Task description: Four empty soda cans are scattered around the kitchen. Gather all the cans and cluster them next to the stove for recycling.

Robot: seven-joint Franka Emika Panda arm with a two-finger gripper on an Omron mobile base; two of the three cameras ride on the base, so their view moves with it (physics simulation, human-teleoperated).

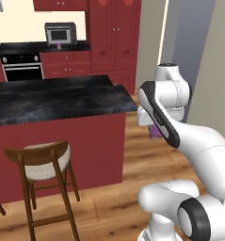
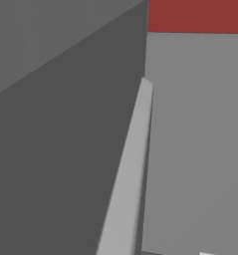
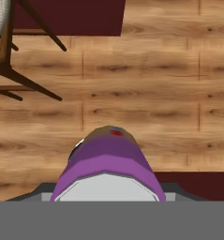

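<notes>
A purple soda can (image 3: pixel 108 161) with a silver end is held between my gripper's fingers, high over the wood floor. In the left base view my gripper (image 1: pixel 154 130) hangs under the bent white arm, to the right of the island, shut on that soda can (image 1: pixel 156 135), of which just a purple patch shows. A second small purple can (image 1: pixel 59 45) stands on the far counter in front of the microwave (image 1: pixel 60 33). The stove is in view at the back.
An island with a black marbled top (image 1: pixel 52 96) and dark red sides fills the left. A wooden stool (image 1: pixel 41 160) stands before it; its legs (image 3: pixel 19 79) show below the hand. A black oven (image 1: pixel 22 67) sits at the back. Grey wall panels (image 2: pixel 190 149) stand close on the right.
</notes>
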